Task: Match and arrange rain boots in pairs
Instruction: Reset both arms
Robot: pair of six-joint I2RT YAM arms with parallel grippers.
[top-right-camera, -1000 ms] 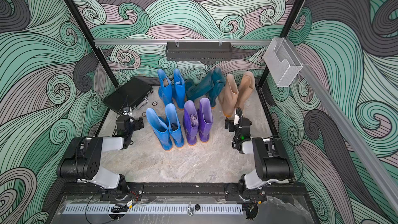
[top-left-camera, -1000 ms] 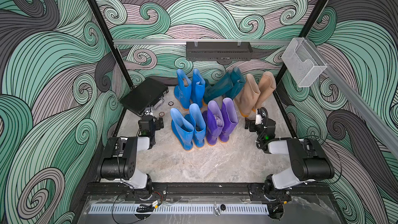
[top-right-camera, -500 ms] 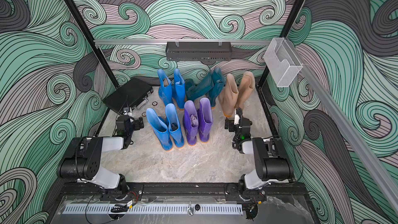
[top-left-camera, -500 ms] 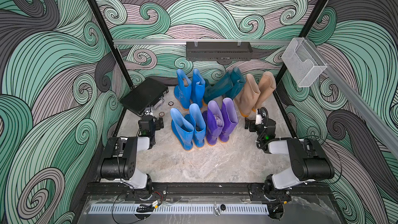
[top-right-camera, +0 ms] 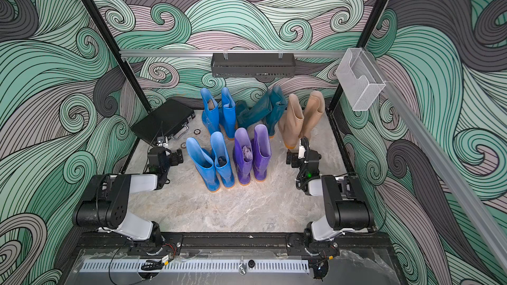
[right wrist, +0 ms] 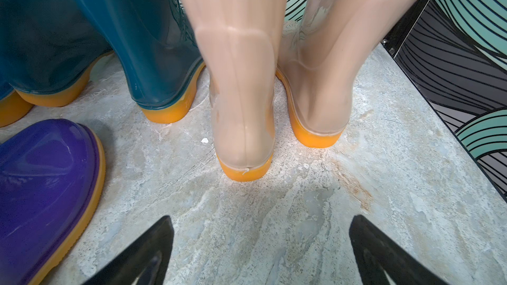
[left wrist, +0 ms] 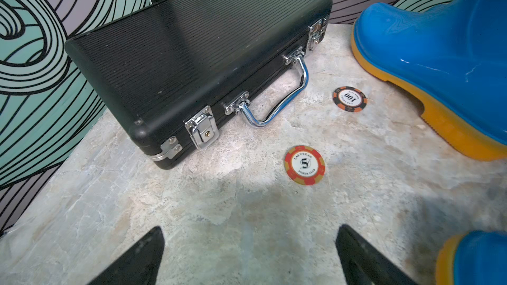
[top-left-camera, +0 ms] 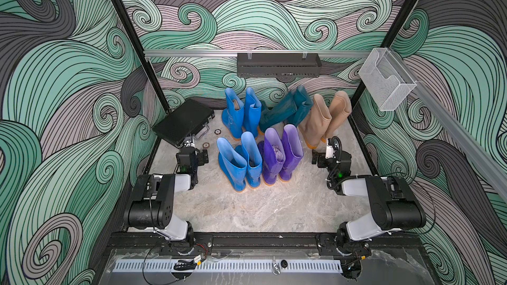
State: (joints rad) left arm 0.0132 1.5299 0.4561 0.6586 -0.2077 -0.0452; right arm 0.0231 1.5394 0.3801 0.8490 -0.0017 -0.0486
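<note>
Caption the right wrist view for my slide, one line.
Open right tool facing the heels of the paired beige boots, teal boots and a purple boot beside them.

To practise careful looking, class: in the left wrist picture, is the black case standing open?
No, the black case is shut, lid down on its base, with the silver latch fastened.

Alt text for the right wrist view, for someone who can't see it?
Two beige boots stand side by side, heels toward the camera, just beyond the open, empty right gripper. Beside them are teal boots; a purple boot sits nearer.
</note>
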